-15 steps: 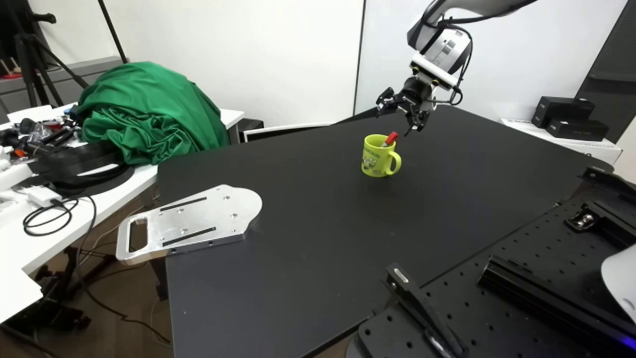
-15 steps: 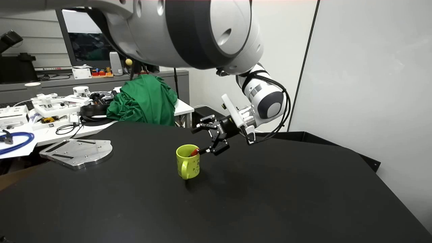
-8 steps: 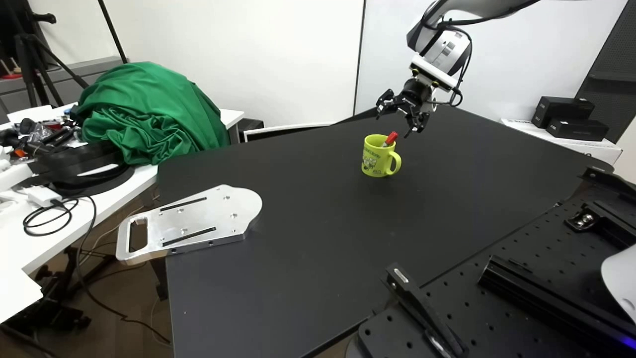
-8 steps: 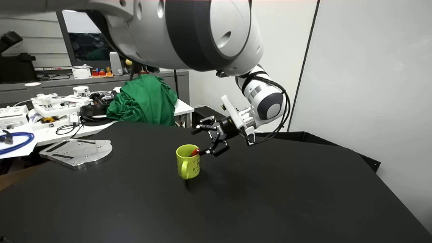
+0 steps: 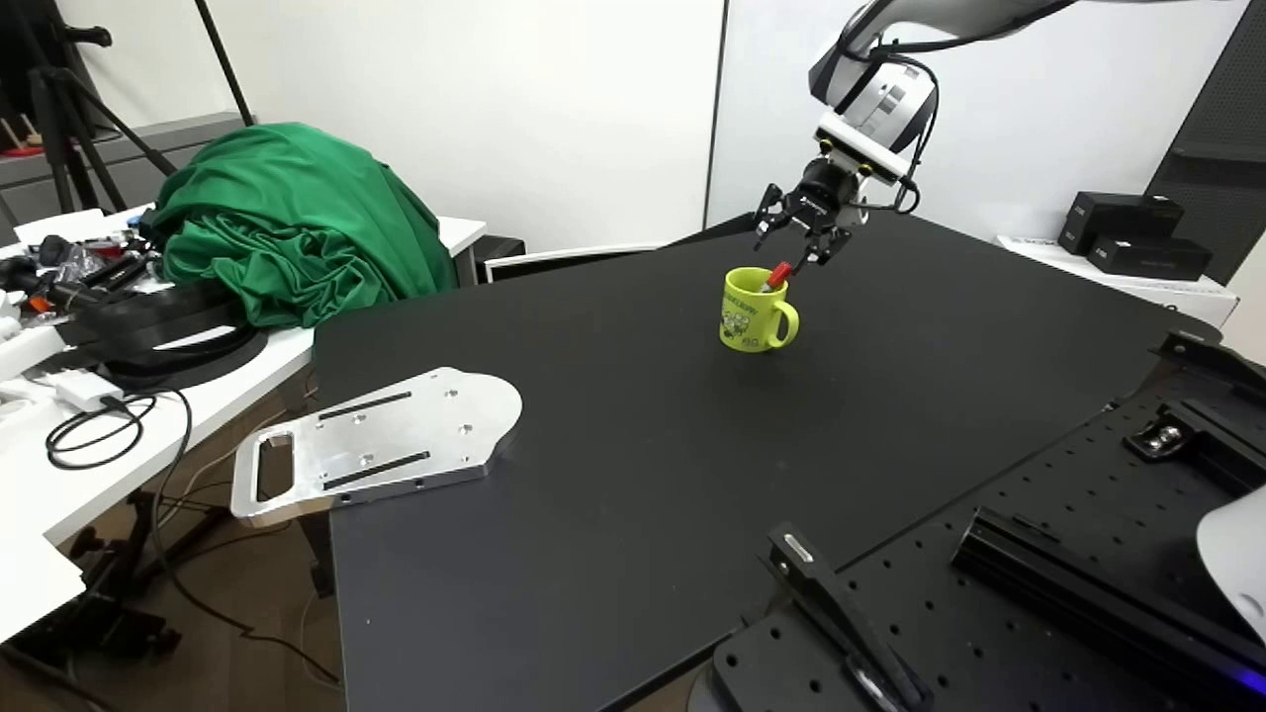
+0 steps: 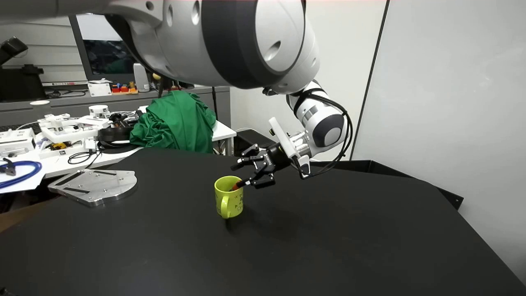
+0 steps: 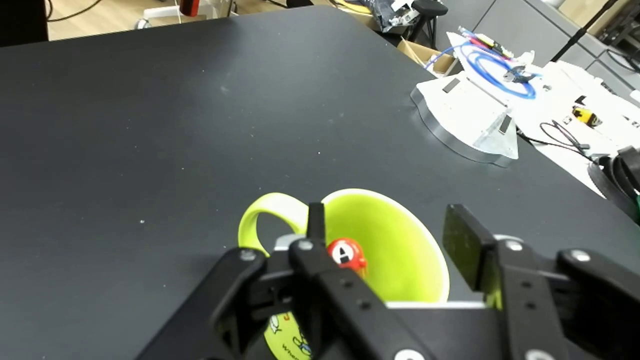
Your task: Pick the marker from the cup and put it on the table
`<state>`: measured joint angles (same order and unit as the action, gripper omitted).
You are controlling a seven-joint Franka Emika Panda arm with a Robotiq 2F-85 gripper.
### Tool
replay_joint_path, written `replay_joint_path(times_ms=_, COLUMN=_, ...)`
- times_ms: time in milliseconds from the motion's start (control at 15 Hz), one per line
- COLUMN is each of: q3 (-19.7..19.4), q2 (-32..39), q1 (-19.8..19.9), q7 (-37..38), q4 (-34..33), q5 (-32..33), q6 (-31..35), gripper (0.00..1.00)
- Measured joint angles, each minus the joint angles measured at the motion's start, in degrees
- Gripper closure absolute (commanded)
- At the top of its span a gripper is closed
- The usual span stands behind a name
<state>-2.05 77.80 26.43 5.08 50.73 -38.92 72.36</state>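
Your hand (image 7: 389,234) hangs at a slant near the cup (image 5: 752,314), its fingers (image 7: 465,245) spread apart with nothing gripped. The marker (image 5: 779,276) stands in the cup, leaning so that its red end pokes past the rim on the side towards your hand; that lean is probably why you hold it tilted rather than straight down, to meet the marker along its own line. Look at the wrist view: one finger lies just beside the red end and hides some of it, while the opposite one shows outside the cup's opening. Whether the nearer finger touches the marker, I cannot tell. With the marker so far to one side of the gap, you may want to shift across before closing, or the other finger could catch the cup's wall. The cup stands upright on the counter (image 6: 328,230), its handle (image 7: 274,201) outside the gap but close by, so watch for a snag as you lift. The metal plate (image 5: 396,432) sits well apart at the counter's edge, so the stretch beside the cup seems the likely place to lay the marker down
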Motion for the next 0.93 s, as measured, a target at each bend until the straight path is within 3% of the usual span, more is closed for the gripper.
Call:
replay_joint_path(times_ms=67, q3=0.0, q2=0.0, q1=0.0, q7=0.0, q4=0.0, q5=0.0, q6=0.1, gripper=0.25)
replay_joint_path(times_ms=200, q3=0.0, q2=0.0, q1=0.0, q7=0.0, q4=0.0, q5=0.0, q6=0.1, gripper=0.29)
replay_joint_path(times_ms=533, q3=0.0, q2=0.2, q1=0.1, q7=0.0, q4=-0.4, q5=1.4, q6=0.2, gripper=0.01)
replay_joint_path(times_ms=733, q3=0.0, q2=0.7, q1=0.1, q7=0.0, q4=-0.6, q5=2.2, q6=0.5, gripper=0.00)
replay_joint_path(times_ms=800, q3=0.0, q2=0.9, q1=0.1, q7=0.0, q4=-0.8, q5=2.5, q6=0.7, gripper=0.25)
replay_joint_path(times_ms=933, q3=0.0, q2=1.5, q1=0.1, q7=0.0, q4=-1.3, q5=3.1, q6=1.0, gripper=0.31)
